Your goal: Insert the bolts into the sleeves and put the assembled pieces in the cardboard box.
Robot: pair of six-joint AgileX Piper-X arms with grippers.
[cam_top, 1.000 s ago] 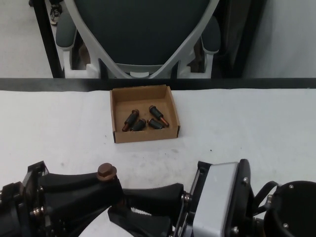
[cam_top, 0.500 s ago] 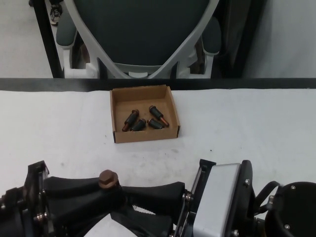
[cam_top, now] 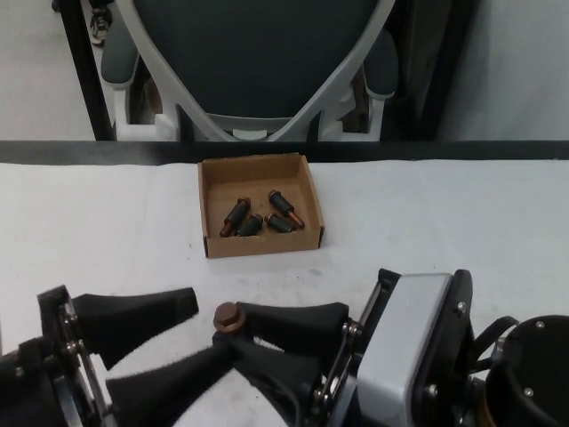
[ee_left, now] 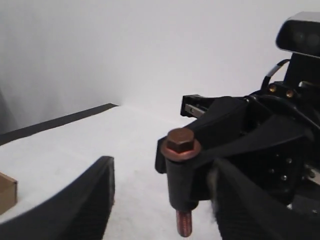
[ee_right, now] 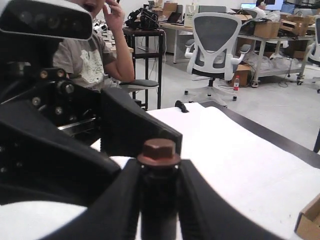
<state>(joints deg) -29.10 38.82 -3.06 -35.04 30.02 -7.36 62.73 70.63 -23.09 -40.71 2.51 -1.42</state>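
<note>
White cloth-covered bench. Right gripper: jaws pinching black sleeve with copper hex-head bolt. Left gripper: jaws spread. Advised: carry upright to far brown cardboard box, release low.

The desk is lying under a white cloth, with a black strip running along its far edge. A dark-padded chair is standing just beyond. Farther off, a white office chair is sitting near a black stand.
</note>
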